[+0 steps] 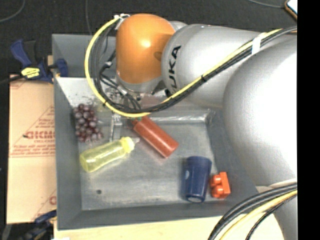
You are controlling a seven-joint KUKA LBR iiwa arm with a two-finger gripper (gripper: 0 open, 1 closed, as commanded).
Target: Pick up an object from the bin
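Where the silver arm (240, 84) comes in from the right of the frame and bends down over the grey bin (150, 204), its rounded orange cover (140, 46) sits at upper centre, ringed by a loop of yellow cable (91, 51) and a tangle of dark wires. Below that cover the pale metal gripper (116, 126) hangs over the upper left part of the bin floor. Wires and shadow hide too much of it to tell whether it is spread or closed, or whether it has hold of anything. It stands between two things: a bunch of dark purple grapes (86, 121) just to its left, close to the left wall, and an orange-red bottle (156, 136) just to its right, which lies on its side and slants down toward the lower right. Directly beneath the gripper's tip lies a translucent yellow bottle (105, 155), also on its side, with its cap end pointing up and right, near the tip; whether the two touch cannot be made out. Well apart from these, in the lower right of the bin, a dark blue cup (195, 178) lies tipped over with its open mouth toward the bottom of the frame. A small orange block (219, 184) rests right against the cup's right side.
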